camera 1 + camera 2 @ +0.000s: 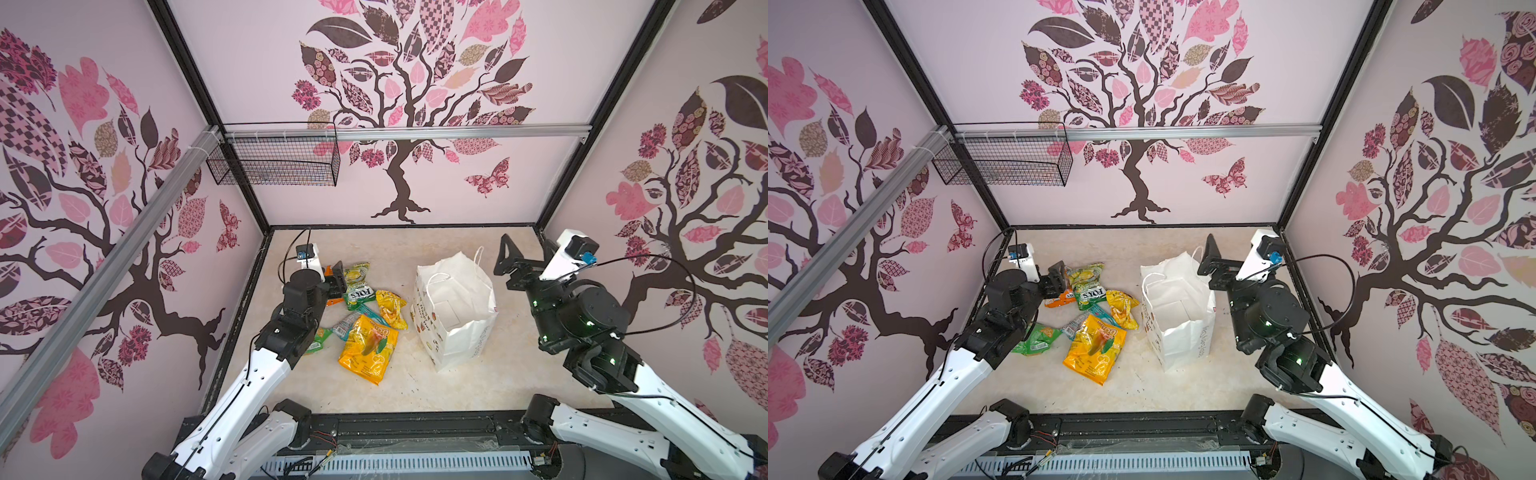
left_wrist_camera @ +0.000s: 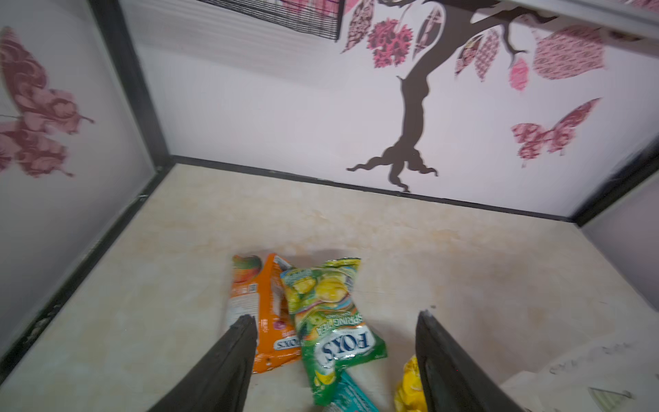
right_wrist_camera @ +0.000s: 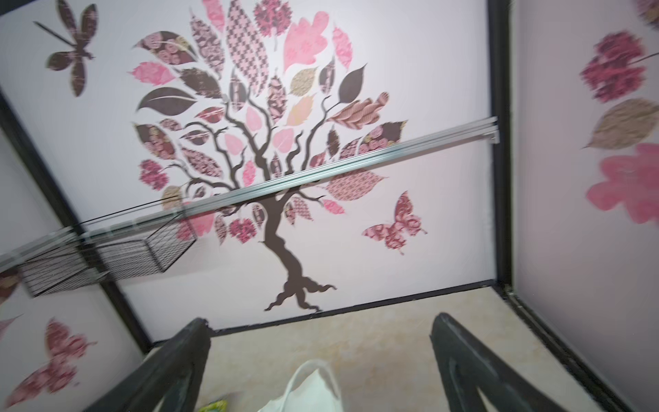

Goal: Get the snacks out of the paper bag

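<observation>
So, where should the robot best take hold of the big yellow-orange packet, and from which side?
Probably its near end seam, from above and the front. The big yellow-orange packet lies flat on the table, so only an edge fits between jaws. That end is free of the pile, while its far end meets the other snacks.

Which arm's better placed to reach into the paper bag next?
Right, probably. The right arm holds open jaws high up, to the right of the paper bag and clear of it; the left arm is over the snacks, away from it.
</observation>
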Controlling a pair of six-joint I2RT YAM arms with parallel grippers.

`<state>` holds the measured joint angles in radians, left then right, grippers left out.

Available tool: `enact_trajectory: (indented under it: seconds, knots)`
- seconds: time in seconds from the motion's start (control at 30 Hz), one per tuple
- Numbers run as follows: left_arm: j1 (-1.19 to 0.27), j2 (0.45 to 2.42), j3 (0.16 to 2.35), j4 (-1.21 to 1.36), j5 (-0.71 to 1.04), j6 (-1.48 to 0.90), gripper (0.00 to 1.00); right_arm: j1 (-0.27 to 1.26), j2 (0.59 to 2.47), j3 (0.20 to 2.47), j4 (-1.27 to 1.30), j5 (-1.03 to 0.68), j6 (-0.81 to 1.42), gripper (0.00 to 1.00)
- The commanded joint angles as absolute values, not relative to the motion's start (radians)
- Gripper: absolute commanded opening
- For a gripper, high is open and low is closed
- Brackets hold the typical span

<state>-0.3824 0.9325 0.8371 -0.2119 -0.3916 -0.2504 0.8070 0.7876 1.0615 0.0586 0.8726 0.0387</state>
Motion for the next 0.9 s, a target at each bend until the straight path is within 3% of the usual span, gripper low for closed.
enact_trajectory:
  seconds: [0.0,0.17,0.27,0.47,0.6,0.67,0.73,0.87]
  knots:
    - [-0.302,0.95,0.832,-0.217,-0.552,-0.199,0.81,0.604,0.823,1.074,0.049,0.894,0.052,1.0]
    - [-0.098,0.938,0.747,-0.092,-0.408,-0.199,0.91,0.218,0.851,0.981,-0.049,0.619,0.323,1.0]
    - [-0.072,0.961,0.701,-0.034,-0.431,-0.137,0.95,0.047,0.882,0.893,-0.064,0.447,0.471,1.0]
    - [-0.069,0.99,0.548,0.182,-0.389,0.0,0.98,0.011,0.999,0.636,0.094,0.475,0.511,1.0]
    - [-0.032,1.057,0.494,0.247,-0.328,-0.029,0.98,0.01,1.145,0.483,0.312,0.451,0.493,1.0]
    - [-0.001,1.101,0.467,0.3,-0.234,-0.07,0.98,0.009,1.232,0.425,0.46,0.43,0.448,1.0]
    - [0.014,1.143,0.452,0.341,-0.162,-0.069,0.97,-0.012,1.288,0.495,0.387,0.385,0.39,1.0]
    - [0.02,1.243,0.418,0.462,-0.092,-0.071,0.97,-0.011,1.378,0.404,0.714,0.364,0.243,1.0]
